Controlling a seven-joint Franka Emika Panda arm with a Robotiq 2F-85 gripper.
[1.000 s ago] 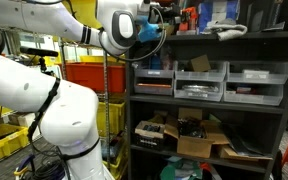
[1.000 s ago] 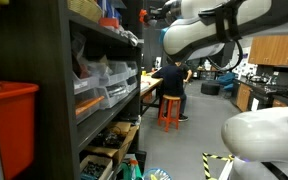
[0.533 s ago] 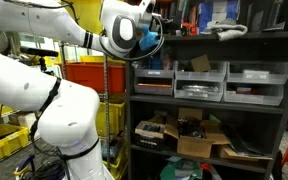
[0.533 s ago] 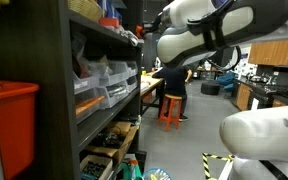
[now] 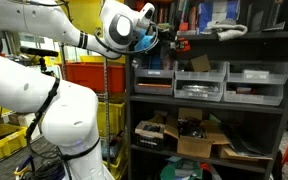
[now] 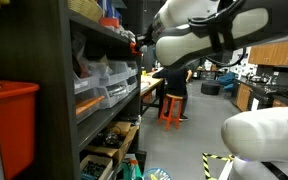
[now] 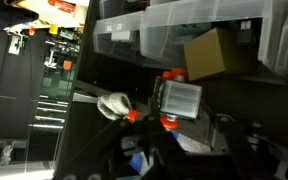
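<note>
Dark fingers of the robot's gripper pinch a small pale-grey square block between them, just before the black metal rack's top shelf. The block appears lifted, not yet set down.

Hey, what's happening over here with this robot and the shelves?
A white robot arm is reaching up to the top level of a dark shelf unit. Its gripper is shut, apparently on a small grey and orange object, held right at the shelf's front edge. The level below holds plastic bins.
</note>
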